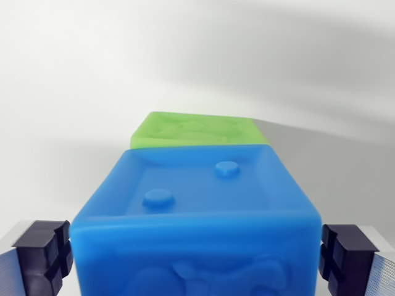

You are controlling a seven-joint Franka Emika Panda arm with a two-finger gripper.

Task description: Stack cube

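Wrist view: a blue cube (pixel 197 216) fills the lower frame between the gripper (pixel 196 256) pads, with a green cube (pixel 194 131) showing just behind and under its far edge on a white table (pixel 74 92). The jaws sit at the blue cube's sides, seemingly just apart from it. The blue cube looks stacked on the green, so next would be backing straight away without nudging it.
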